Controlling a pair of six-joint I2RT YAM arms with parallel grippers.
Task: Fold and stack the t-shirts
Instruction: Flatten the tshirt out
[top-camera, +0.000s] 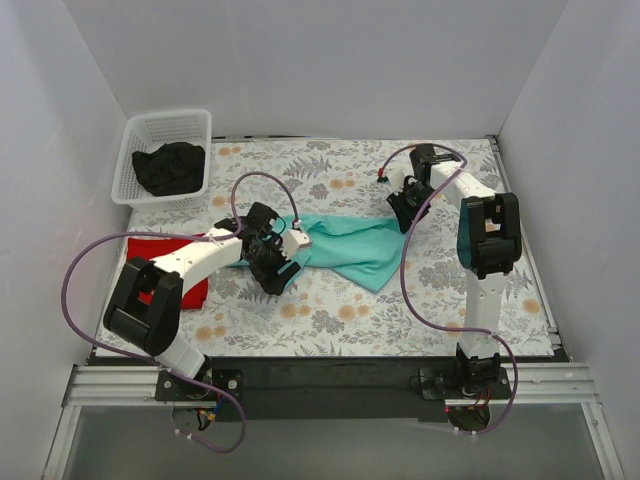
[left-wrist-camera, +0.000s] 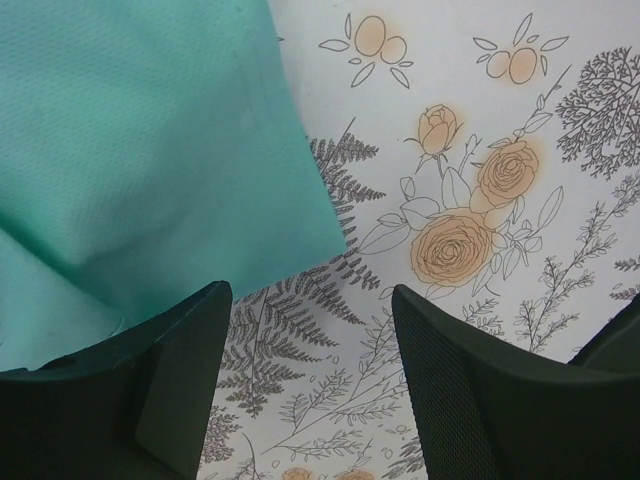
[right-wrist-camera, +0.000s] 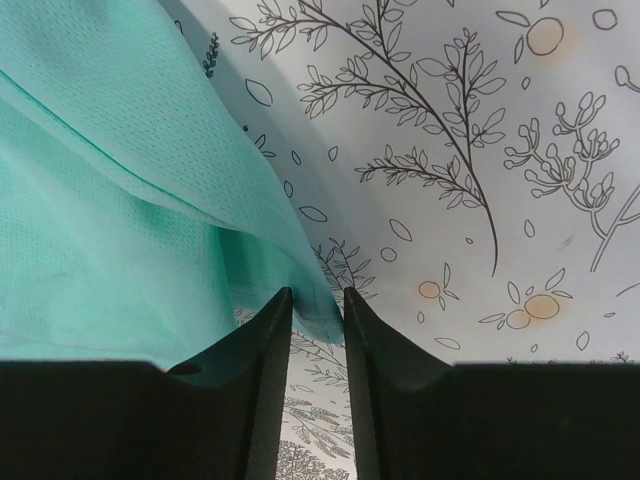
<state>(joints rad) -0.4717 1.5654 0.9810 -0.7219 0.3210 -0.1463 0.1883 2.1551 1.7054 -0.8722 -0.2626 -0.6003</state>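
Teal and rumpled, the t-shirt (top-camera: 350, 245) lies mid-frame in the top view on the floral table (top-camera: 330, 310). The left fingers (left-wrist-camera: 180, 390) gape wide beside its left corner (table pattern showing between them); the right fingers (right-wrist-camera: 265, 390) are narrowed onto its upper-right edge, still closing on the fabric.

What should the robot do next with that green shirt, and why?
Probably slide the left claw onto the green shirt corner and shut it: it is open just beside the cloth, while the right claw is still closing on another edge.
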